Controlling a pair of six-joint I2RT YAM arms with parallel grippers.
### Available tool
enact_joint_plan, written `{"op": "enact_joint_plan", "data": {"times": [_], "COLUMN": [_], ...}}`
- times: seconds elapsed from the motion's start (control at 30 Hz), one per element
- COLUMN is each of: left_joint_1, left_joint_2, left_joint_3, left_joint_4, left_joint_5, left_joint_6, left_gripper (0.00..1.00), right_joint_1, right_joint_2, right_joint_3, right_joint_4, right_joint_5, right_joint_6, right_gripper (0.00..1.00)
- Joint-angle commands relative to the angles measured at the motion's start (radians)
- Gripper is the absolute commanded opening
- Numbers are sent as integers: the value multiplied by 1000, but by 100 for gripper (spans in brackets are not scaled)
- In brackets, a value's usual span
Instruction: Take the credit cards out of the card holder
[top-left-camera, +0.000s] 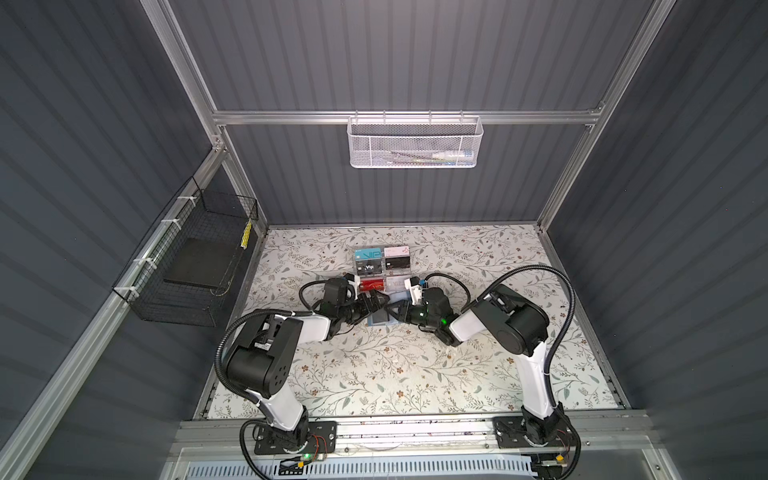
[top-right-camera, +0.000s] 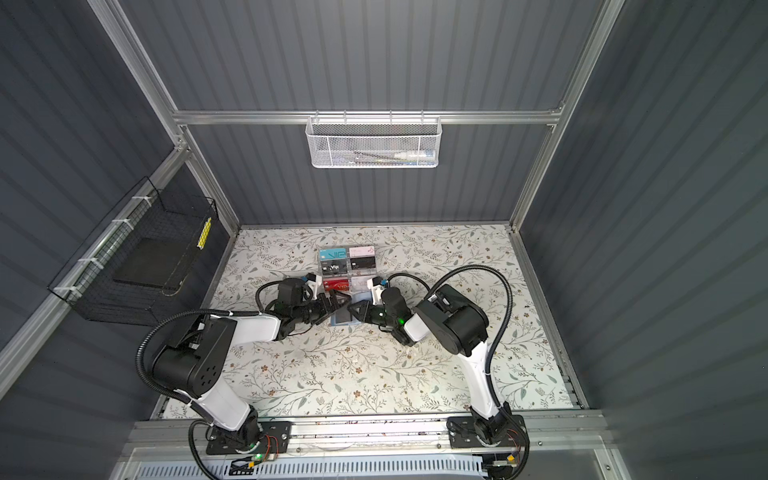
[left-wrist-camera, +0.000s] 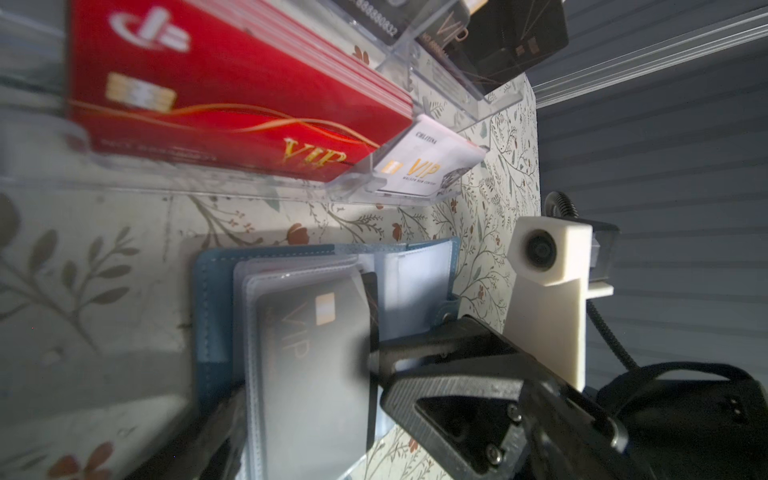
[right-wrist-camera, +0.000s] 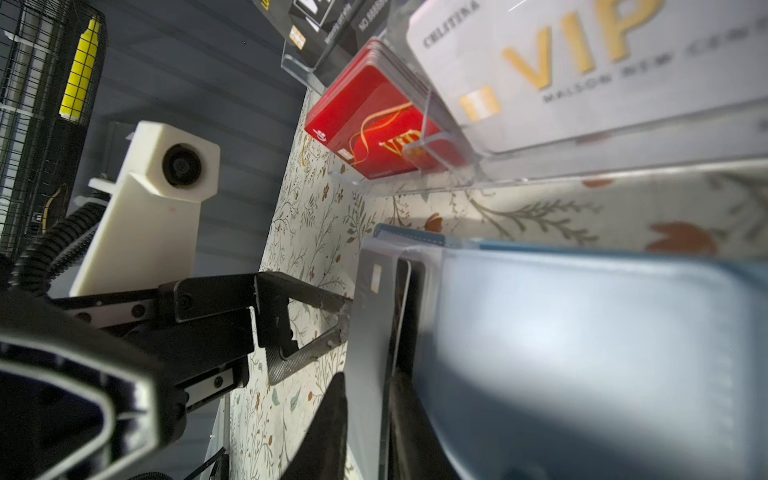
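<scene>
Right wrist view: right gripper (right-wrist-camera: 365, 386) narrow, astride sleeved credit card (right-wrist-camera: 368, 316) at long edge — grip unconfirmed; axis crosswise to reach; left gripper (right-wrist-camera: 345, 320) gaping alongside.

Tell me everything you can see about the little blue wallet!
The card holder is a small slate-blue, leather-looking wallet with stitched edges, lying open on the flowery table near the clear card rack. Cloudy plastic sleeves fan out inside; one holds a dark VIP card. A snap tab sticks out sideways. The right claw pinches a sleeve's edge.
</scene>
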Motion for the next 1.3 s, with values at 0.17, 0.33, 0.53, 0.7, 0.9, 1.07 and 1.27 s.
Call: {"op": "enact_joint_plan", "data": {"times": [0.17, 0.33, 0.53, 0.7, 0.9, 1.07, 1.27], "left_joint_1": [-10, -10, -10, -10, -10, -10, -10], "left_joint_2": [46, 47, 50, 48, 47, 54, 54], "left_joint_3": [-32, -33, -32, -37, -39, -40, -48], "left_joint_4": [-52, -49, -47, -49, -46, -46, -43], "left_joint_5": [25, 25, 27, 24, 21, 20, 20], "left_joint_6": [-15, -16, -17, -13, -12, -13, -8], "left_gripper": [100, 100, 100, 100, 100, 100, 100], "right_joint_1": [65, 67, 68, 57, 33, 22, 4], "right_joint_2": [9, -1, -18, -26, -25, -25, -13], "right_joint_3": [28, 25, 20, 5, -10, -12, -25], "right_joint_4": [-91, -97, -102, -93, -60, -52, -4], "right_joint_5": [-121, -133, -137, -142, -162, -182, -207], "right_joint_6": [-77, -94, -105, -104, -85, -85, -65], "right_gripper": [22, 21, 18, 17, 13, 12, 12]}}
